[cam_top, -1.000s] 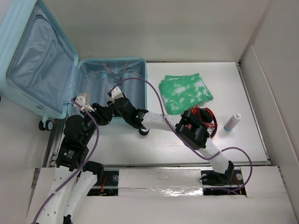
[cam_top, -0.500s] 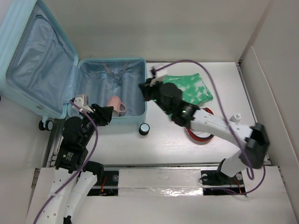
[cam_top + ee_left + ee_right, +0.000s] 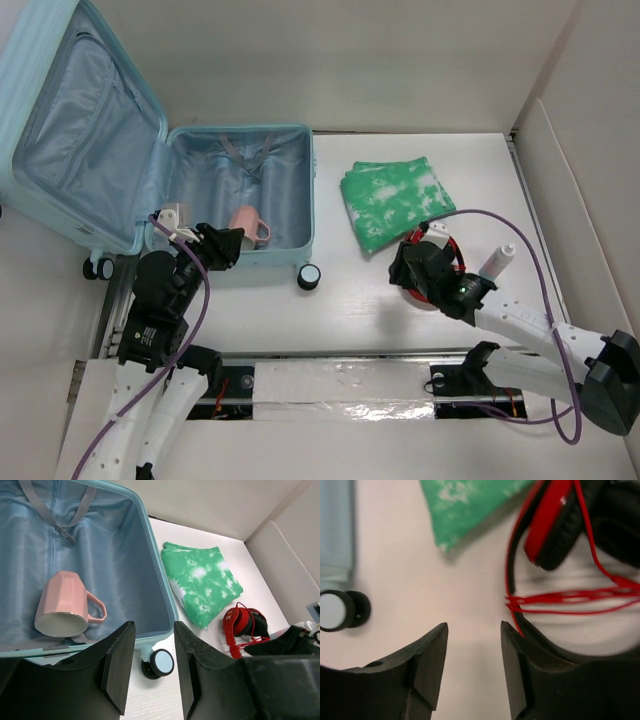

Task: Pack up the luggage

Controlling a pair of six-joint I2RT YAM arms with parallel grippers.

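Right gripper hangs with its fingers spread and nothing between them, low over the white tabletop toward the near right, its tips just beside the red and black headphones with a thin red cord. Half a second ago this arm was stretched far out, with its gripper at the right wall of the suitcase; a second ago it was down inside the shell, where the pink faceted ceramic mug now lies on its side. The mug has not shifted since the arm drew away. Left gripper is parted and empty as well, held at the near rim of the case as in both earlier views. Beyond the headphones, toward the far edge, lies the folded green and white tie-dye cloth, and a small white and blue bottle stands close to the right edge. The large pale aqua hard-shell luggage with light blue lining lies open at the far left corner of the tabletop, its lid leaning out past the left edge, and one black and white caster wheel pokes out at its near right corner. From the right gripper the luggage lies well apart to the left; the left gripper is right at its near wall.
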